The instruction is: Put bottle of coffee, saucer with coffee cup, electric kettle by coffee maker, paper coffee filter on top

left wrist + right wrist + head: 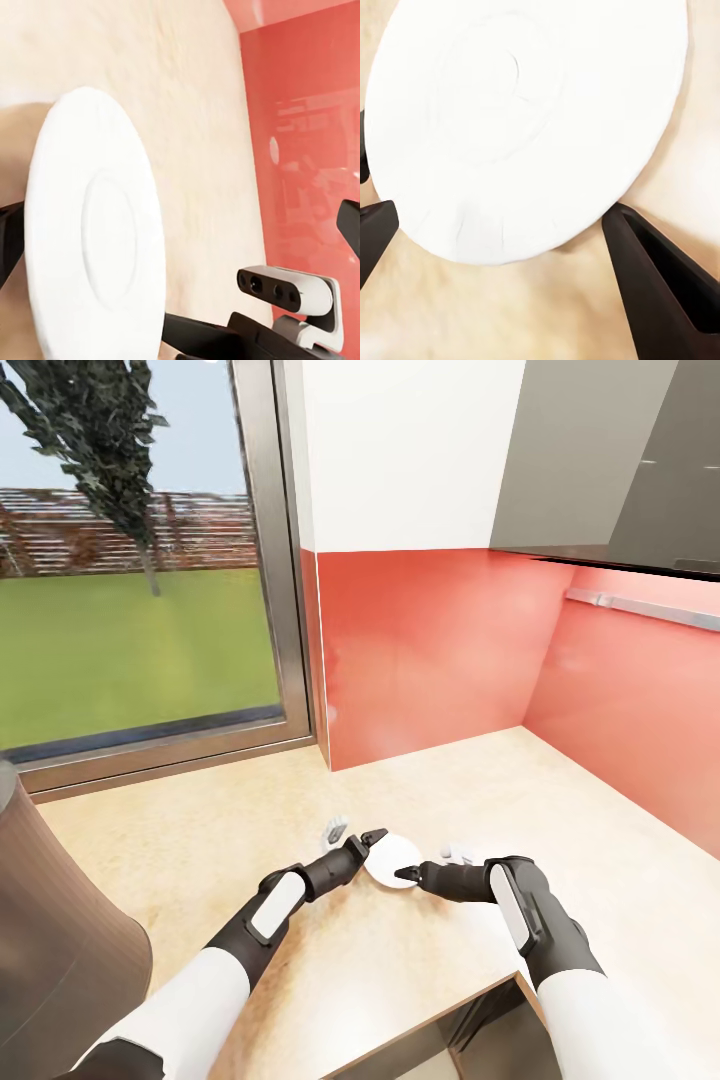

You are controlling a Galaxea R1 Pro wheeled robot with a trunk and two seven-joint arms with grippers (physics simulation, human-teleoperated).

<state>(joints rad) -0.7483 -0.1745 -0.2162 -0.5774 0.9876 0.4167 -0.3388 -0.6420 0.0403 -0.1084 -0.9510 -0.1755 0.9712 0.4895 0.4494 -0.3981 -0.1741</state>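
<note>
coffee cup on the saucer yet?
No, in the right wrist view the saucer has a bare white top with nothing standing on it.

Head camera high, facing down over the kitchen countertop (pixel 300 830), both wrist cameras close on the saucer (pixel 97 225)

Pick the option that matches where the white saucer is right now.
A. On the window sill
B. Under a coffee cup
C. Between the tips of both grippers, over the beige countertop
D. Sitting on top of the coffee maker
C: in the head view the saucer sits between the left gripper and the right gripper, over the countertop, with nothing on it.
</note>
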